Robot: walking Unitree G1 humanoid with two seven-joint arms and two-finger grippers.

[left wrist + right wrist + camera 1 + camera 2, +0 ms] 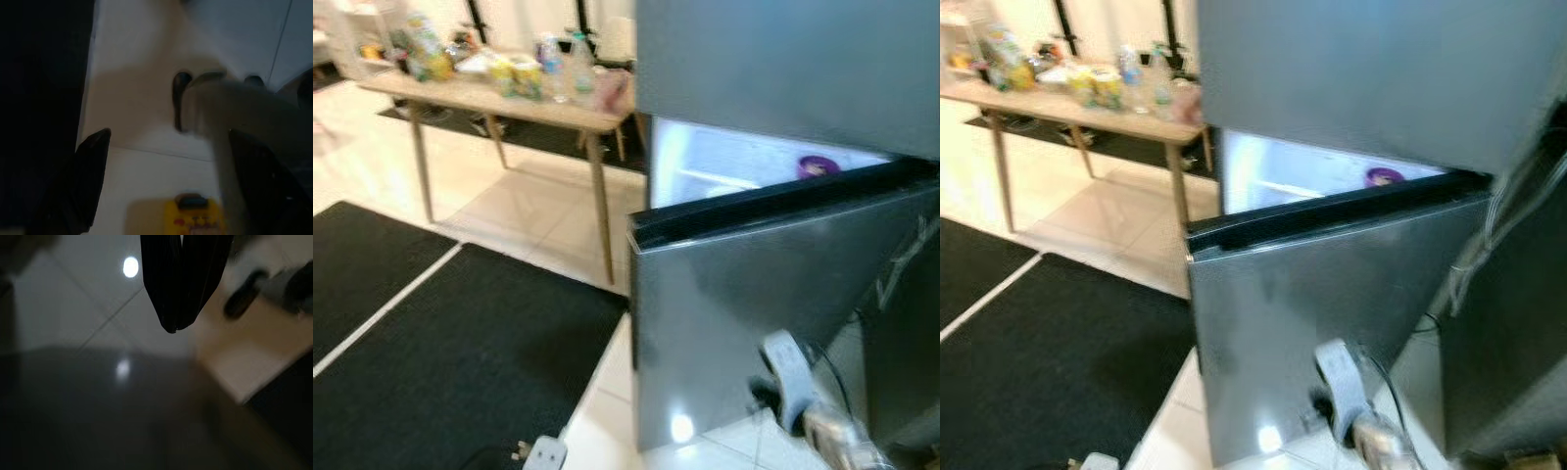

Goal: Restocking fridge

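Note:
The steel fridge (783, 69) stands at the right with its upper door closed. Its lower door (754, 294) is swung partly open, and the lit inside (724, 162) holds a small purple item (818, 166) on a shelf. My right arm (793, 387) hangs low in front of that door. In the right wrist view the right gripper (173, 328) is shut and empty, pointing at glossy floor. My left gripper (171, 186) is open over pale tiles, with a blurred yellow object (195, 220) on the floor between its fingers (83, 181).
A wooden table (509, 98) at the back left carries bottles (568, 64) and packaged groceries (426, 54). Black mats (460, 362) cover the floor on the left, split by a pale strip. A white plug block (543, 452) lies near the bottom edge.

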